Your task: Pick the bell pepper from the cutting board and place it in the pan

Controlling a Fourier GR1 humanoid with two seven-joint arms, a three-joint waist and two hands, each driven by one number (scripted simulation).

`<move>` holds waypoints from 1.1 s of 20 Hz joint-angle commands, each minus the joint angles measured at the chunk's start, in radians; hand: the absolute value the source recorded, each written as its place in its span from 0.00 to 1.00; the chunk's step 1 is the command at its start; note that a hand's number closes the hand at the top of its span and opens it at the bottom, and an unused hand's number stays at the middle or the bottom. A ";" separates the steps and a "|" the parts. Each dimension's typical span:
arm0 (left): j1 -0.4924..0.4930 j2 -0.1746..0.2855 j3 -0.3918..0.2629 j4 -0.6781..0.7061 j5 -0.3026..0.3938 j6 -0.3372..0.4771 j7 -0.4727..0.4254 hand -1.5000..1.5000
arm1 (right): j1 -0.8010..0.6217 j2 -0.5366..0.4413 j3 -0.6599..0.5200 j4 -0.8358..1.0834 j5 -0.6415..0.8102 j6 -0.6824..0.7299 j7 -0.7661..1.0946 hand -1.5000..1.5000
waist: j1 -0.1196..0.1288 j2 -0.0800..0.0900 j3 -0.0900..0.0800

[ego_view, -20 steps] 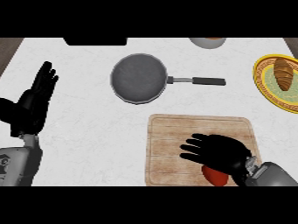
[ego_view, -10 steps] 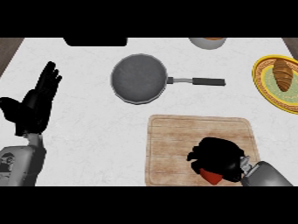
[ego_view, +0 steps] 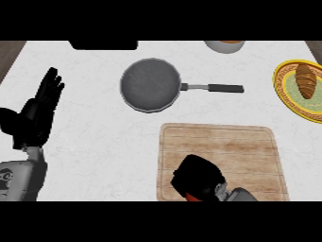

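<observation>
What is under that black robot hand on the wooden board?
The robot hand curls over something red, the bell pepper, at the near edge of the cutting board. Only slivers of red show; the hand covers the rest.

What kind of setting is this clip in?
Likely a kitchen counter: a pan, a wooden cutting board and a plate with a croissant sit on a pale worktop.
</observation>
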 commanded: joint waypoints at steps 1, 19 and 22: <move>-0.003 0.000 0.003 0.002 0.004 -0.002 0.003 0.50 | 0.057 0.129 0.022 -0.005 -0.036 -0.011 0.259 1.00 | 0.004 0.003 0.003; -0.039 -0.019 -0.025 0.039 -0.002 -0.020 -0.015 0.50 | -0.256 0.136 0.278 -0.207 -0.195 -0.713 1.125 1.00 | 0.067 0.010 0.001; -0.069 -0.038 -0.045 0.029 -0.013 -0.006 0.003 0.50 | -0.367 0.136 0.240 -0.138 -0.294 -0.838 1.193 1.00 | 0.081 0.016 0.002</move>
